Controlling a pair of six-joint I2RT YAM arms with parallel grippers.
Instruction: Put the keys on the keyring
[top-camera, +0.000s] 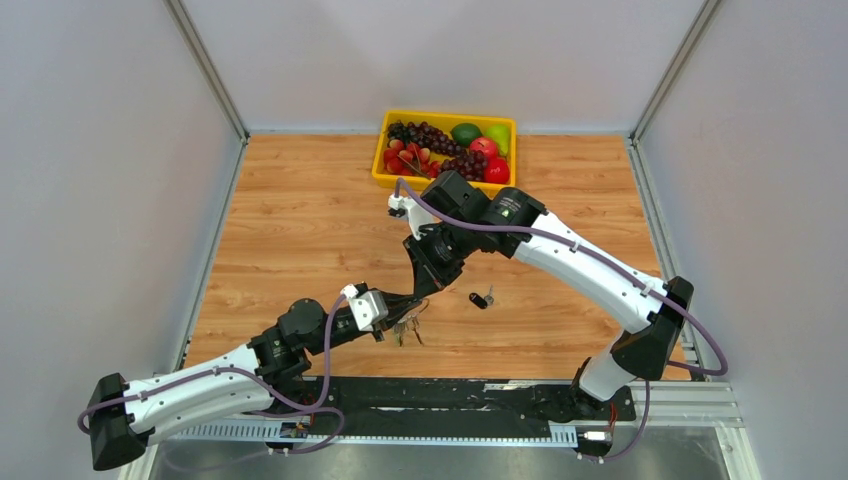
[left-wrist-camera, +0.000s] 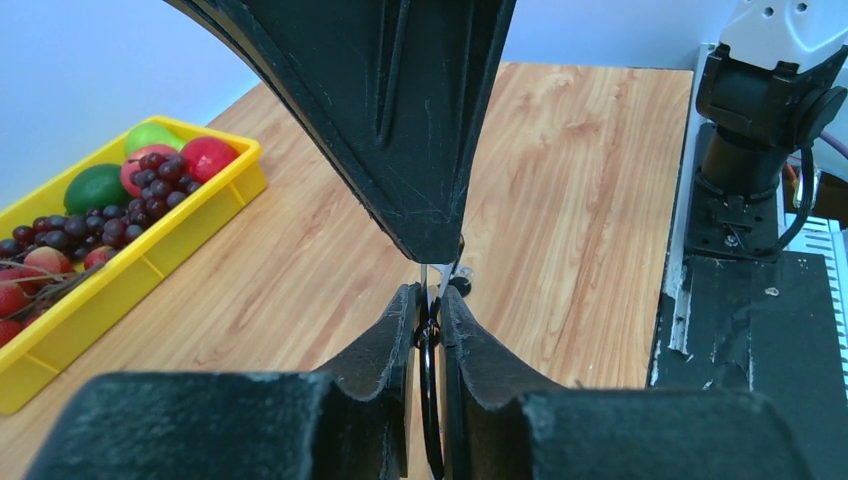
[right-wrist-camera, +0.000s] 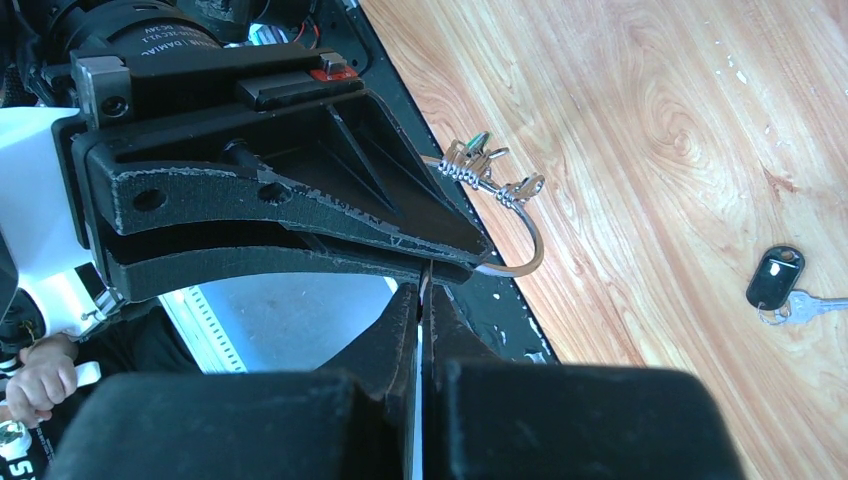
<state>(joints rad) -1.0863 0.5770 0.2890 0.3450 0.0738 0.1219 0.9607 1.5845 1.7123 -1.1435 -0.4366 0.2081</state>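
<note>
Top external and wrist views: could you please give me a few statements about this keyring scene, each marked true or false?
1. A black-headed key lies by itself on the table. True.
2. The yellow tray is empty. False: it holds fruit.
3. The left gripper is shut on the keyring. True.
4. The green-headed key lies loose on the table. False: it hangs from the keyring.
5. The right gripper stands wide open. False: it is shut, close against the left gripper.
</note>
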